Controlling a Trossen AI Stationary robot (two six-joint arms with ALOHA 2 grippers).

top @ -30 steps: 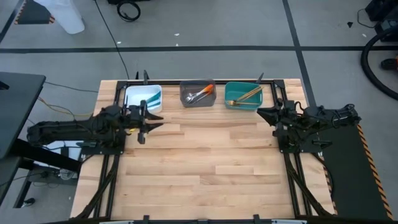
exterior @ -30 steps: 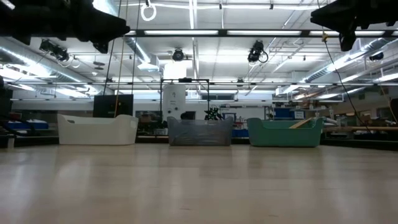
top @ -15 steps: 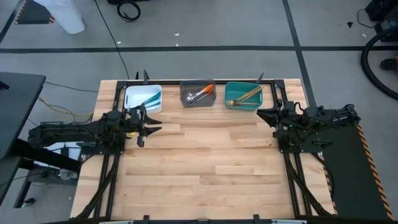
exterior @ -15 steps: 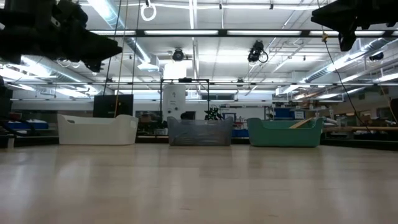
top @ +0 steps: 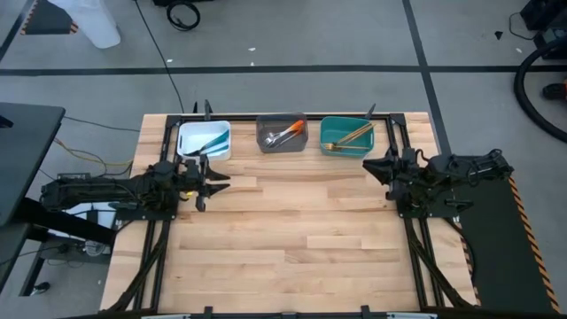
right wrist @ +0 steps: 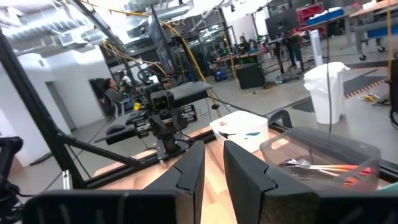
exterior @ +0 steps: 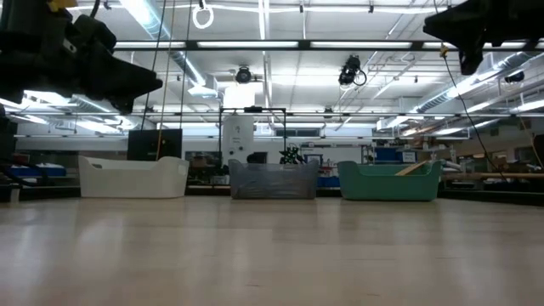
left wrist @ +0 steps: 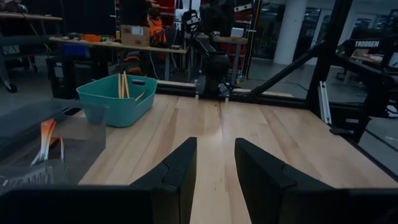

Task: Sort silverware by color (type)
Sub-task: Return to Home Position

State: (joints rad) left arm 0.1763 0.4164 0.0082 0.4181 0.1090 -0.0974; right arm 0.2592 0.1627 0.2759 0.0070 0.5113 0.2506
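Note:
All the silverware lies in three bins along the table's far edge. Blue-handled pieces (top: 211, 142) are in the white bin (top: 188, 138), orange-handled ones (top: 287, 135) in the grey bin (top: 266, 140), and gold ones (top: 353, 136) in the teal bin (top: 330, 127). My left gripper (top: 209, 177) hovers open by the left edge, near the white bin. My right gripper (top: 374, 165) hovers mostly shut by the right edge, near the teal bin. Both point toward the table's middle and hold nothing. In the left wrist view, gold handles (left wrist: 122, 84) stick up from the teal bin (left wrist: 115, 106).
Bare wooden tabletop (top: 292, 230) stretches between the two arms and toward the near edge. Black frame rails (top: 155, 257) run along the left and right sides. In the low view the three bins (exterior: 274, 180) stand in a row at the far side, and both arms hang high.
My left arm has drawn back a little toward the table's near-left and come lower, away from the white bin, with its fingers still open. The silverware and bins have stayed where they were.

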